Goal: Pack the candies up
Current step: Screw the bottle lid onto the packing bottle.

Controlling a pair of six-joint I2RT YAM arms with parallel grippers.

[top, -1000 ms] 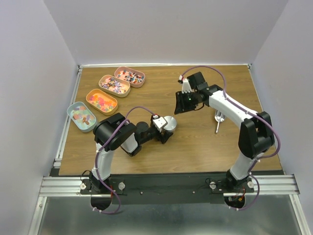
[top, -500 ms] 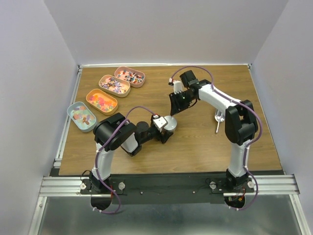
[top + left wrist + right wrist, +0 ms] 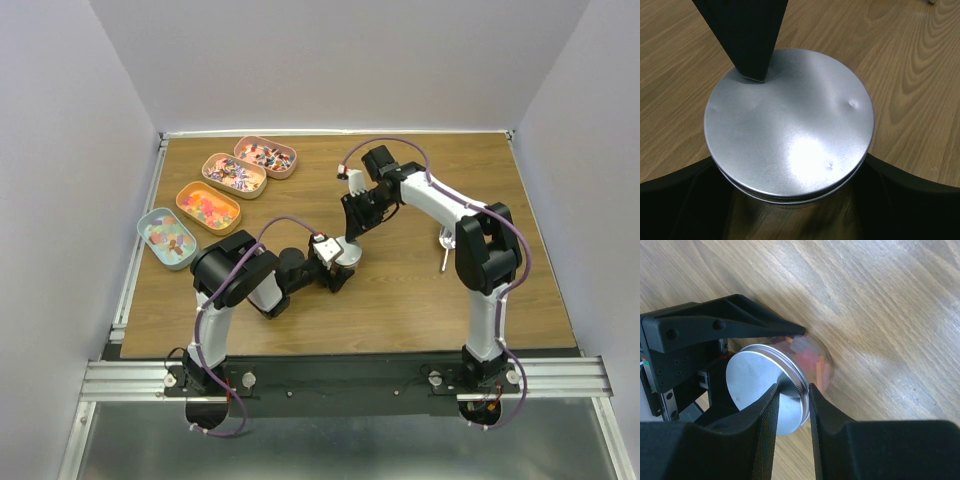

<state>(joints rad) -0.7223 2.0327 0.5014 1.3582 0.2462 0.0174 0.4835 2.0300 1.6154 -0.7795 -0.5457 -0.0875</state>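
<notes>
A clear jar (image 3: pixel 345 252) with a silver lid (image 3: pixel 790 125) stands mid-table, and orange, red and pink candies (image 3: pixel 812 357) show through its glass. My left gripper (image 3: pixel 336 266) is shut on the jar just under the lid, one finger on each side. My right gripper (image 3: pixel 792 390) comes down on the lid's far edge. Its fingers stand a narrow gap apart and straddle the rim, one over the lid's face and one outside it. In the left wrist view a right finger (image 3: pixel 747 40) touches the lid's edge. More candies fill the oval tins at the left.
Several oval tins lie in a diagonal row at the far left: blue (image 3: pixel 168 238), orange (image 3: pixel 208 207) and two pink ones (image 3: pixel 234 175) (image 3: pixel 265 157). A silver scoop (image 3: pixel 447 245) lies on the table to the right, beside the right arm.
The right gripper has swung left and down onto the jar's lid, and its fingers have drawn closer together. The left gripper and the jar have not moved.
</notes>
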